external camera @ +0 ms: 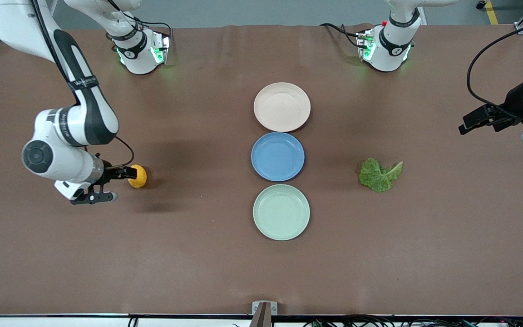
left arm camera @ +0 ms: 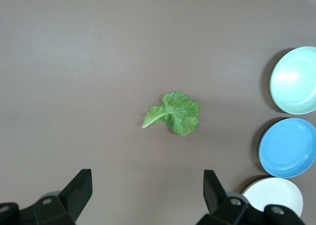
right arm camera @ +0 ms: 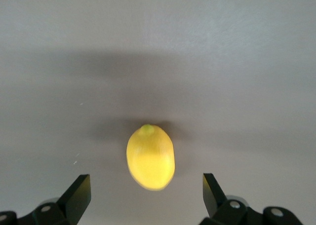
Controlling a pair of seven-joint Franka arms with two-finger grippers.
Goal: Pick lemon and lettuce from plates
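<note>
The lemon [external camera: 137, 176] lies on the bare table toward the right arm's end, off the plates. My right gripper [external camera: 115, 184] is low beside it and open; in the right wrist view the lemon [right arm camera: 150, 157] lies just ahead of the spread fingertips, ungripped by the right gripper [right arm camera: 145, 188]. The lettuce [external camera: 379, 175] lies flat on the table toward the left arm's end. My left gripper [external camera: 468, 123] is raised near that table end, open and empty [left arm camera: 147, 185], with the lettuce [left arm camera: 174, 114] well ahead of it. The beige-pink plate [external camera: 282, 106] and mint plate [external camera: 281, 211] are empty.
A blue plate [external camera: 278, 156] sits between the two plates in a line down the table's middle. In the left wrist view the mint plate [left arm camera: 295, 80], blue plate [left arm camera: 289, 147] and beige-pink plate [left arm camera: 274, 195] show at one edge.
</note>
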